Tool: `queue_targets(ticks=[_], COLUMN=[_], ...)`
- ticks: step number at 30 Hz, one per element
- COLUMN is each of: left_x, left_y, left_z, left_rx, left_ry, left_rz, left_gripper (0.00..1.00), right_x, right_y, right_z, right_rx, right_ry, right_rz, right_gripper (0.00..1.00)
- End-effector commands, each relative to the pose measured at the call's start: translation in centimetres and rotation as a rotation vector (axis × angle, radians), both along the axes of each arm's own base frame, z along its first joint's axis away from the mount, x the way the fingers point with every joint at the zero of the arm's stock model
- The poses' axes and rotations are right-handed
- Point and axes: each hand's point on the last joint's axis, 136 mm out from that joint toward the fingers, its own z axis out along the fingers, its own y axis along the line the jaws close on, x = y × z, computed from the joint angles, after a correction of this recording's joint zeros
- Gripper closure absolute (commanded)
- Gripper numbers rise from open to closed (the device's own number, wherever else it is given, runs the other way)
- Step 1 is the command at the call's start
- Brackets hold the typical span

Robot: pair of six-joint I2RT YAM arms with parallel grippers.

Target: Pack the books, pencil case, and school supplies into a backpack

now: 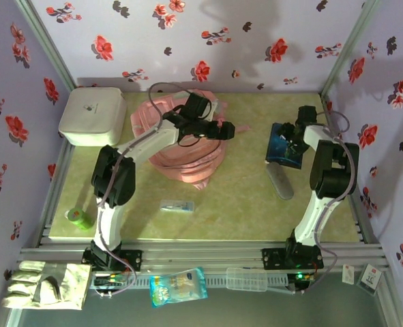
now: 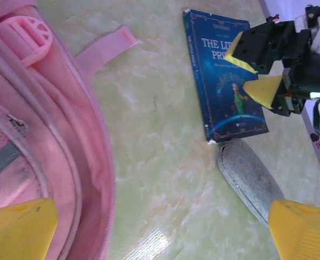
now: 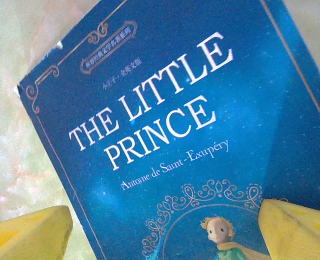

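Observation:
A blue book point(image 3: 170, 108) titled "The Little Prince" lies flat at the right of the table point(image 1: 242, 197). My right gripper point(image 3: 162, 233) hangs open close above the book point(image 1: 277, 151). One yellow fingertip is over the cover and the other is past its spine edge. The grey pencil case point(image 1: 281, 180) lies just in front of the book point(image 2: 227, 81). The pink backpack point(image 1: 181, 150) lies at the back centre. My left gripper point(image 1: 227, 131) is open and empty at its right edge, above bare table. A clear packet point(image 1: 177, 206) and a green roll point(image 1: 78, 216) lie nearer the front.
A white rounded box point(image 1: 92, 117) stands at the back left corner. Off the table's front rail lie a blue-white bag point(image 1: 178, 286) and pale gloves point(image 1: 48, 285). Flowered walls close in the left, back and right sides. A pink strap point(image 2: 108, 46) trails onto the table.

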Motion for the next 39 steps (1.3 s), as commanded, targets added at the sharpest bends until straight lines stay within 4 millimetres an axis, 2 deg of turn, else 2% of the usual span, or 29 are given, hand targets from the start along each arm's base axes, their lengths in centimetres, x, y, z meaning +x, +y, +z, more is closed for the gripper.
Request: queue_targets(ticks=[1,7,9,12,16,18,22,25,28,32,35,39], left_x=[-0.7,-1.6,-1.7,-1.9,-1.6,-1.6,-1.6,-1.6,-1.8,-2.0,-1.7,-1.5], left_y=[-1.8,-3.4,-3.9,-4.3,-4.1,-4.1,-4.7,-5.3,-5.9,-6.7,-7.1,-7.7], left_z=[-0.2,-1.5,-2.1,-3.2,-4.0,-4.2,-4.7,-5.4,-5.9,-6.6,-7.7,-9.0], left_rx=[-0.014,0.033,0.042,0.056,0.096,0.103,0.111,0.130,0.168,0.214,0.239,0.271], left_ry=[0.023,0.040,0.048,0.064,0.060,0.055,0.054,0.062,0.045,-0.006,-0.016,-0.036], left_rz=[-0.054,-0.117,-0.128,-0.134,-0.123,-0.129,-0.143,-0.144,-0.150,-0.154,-0.142,-0.143], left_gripper=[0.00,0.00,0.00,0.00,0.01,0.01,0.04,0.09,0.13,0.19,0.26,0.32], right_x=[-2.7,-6.0,-6.9,-8.2,-9.1,-8.8,-7.5,-7.1,-7.6,-8.7,-9.0,-8.9], right_y=[4.2,8.7,10.4,12.0,12.7,12.7,11.9,10.7,8.8,6.1,5.3,5.5], right_z=[-2.5,-4.3,-4.4,-4.5,-3.7,-2.3,2.1,4.0,3.9,2.6,1.5,0.1], right_rx=[0.101,0.132,0.158,0.163,0.179,0.172,0.116,0.050,-0.030,-0.098,-0.074,-0.033], right_ry=[0.080,0.133,0.135,0.124,0.116,0.079,-0.045,-0.102,-0.084,-0.012,0.027,0.067], right_rz=[0.063,0.180,0.236,0.291,0.326,0.336,0.321,0.283,0.224,0.135,0.110,0.121], right_gripper=[0.10,0.14,0.20,0.23,0.27,0.28,0.27,0.28,0.30,0.32,0.33,0.40])
